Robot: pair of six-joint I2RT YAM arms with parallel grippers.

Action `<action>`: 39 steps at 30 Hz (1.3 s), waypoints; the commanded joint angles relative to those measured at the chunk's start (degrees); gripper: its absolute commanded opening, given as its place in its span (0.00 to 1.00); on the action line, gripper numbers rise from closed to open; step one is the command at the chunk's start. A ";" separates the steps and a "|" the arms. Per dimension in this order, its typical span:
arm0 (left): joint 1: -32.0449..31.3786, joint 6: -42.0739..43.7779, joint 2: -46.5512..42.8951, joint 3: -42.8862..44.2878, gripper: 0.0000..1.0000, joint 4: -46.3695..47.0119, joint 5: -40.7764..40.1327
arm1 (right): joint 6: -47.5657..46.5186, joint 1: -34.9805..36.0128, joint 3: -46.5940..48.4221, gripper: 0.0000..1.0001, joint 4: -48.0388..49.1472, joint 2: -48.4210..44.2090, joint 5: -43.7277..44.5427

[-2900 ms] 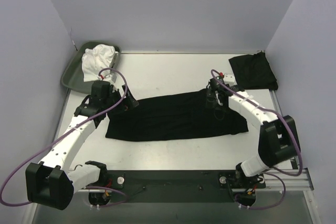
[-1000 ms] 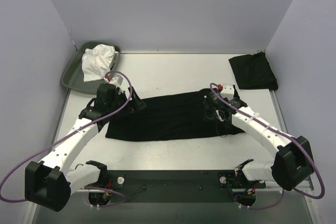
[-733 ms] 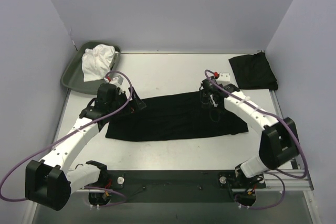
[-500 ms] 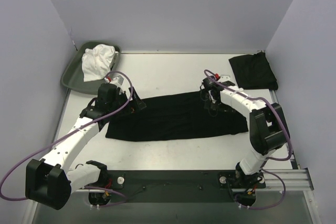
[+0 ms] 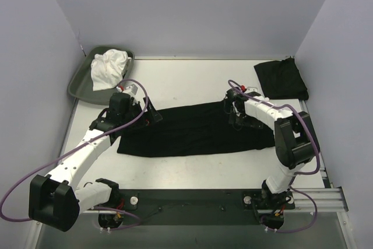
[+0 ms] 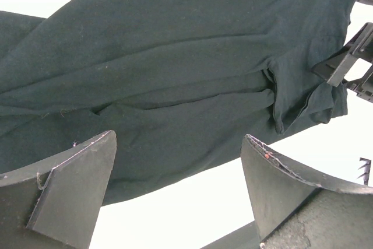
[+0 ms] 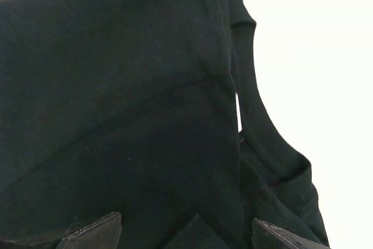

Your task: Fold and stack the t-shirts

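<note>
T-shirt, a plain black one of thin soft cloth, lies under both pincers, left pincer and right pincer, each gaping and empty, spread in a band across the white bench. Light, limp, likely to sag: pinch hemmed end corners.

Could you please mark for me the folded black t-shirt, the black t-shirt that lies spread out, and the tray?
folded black t-shirt (image 5: 281,80), top view, middle of the cloth.
spread black t-shirt (image 5: 186,131), top view, middle of its body.
tray (image 5: 80,86), top view, bare part near its left rim.
</note>
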 commanded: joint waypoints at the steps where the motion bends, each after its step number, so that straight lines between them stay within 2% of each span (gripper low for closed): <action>1: -0.33 0.54 0.02 1.29 0.98 1.57 -0.13 | 2.62 0.08 -1.70 0.95 -2.54 0.42 1.79; 23: -0.33 -0.16 -0.94 -0.56 0.98 2.36 0.31 | 15.37 2.89 -7.07 0.95 -14.05 -5.38 6.54; 39: -0.42 -0.42 -2.88 -1.70 0.97 2.54 1.01 | 33.12 14.75 -7.41 0.95 -32.24 -2.92 8.48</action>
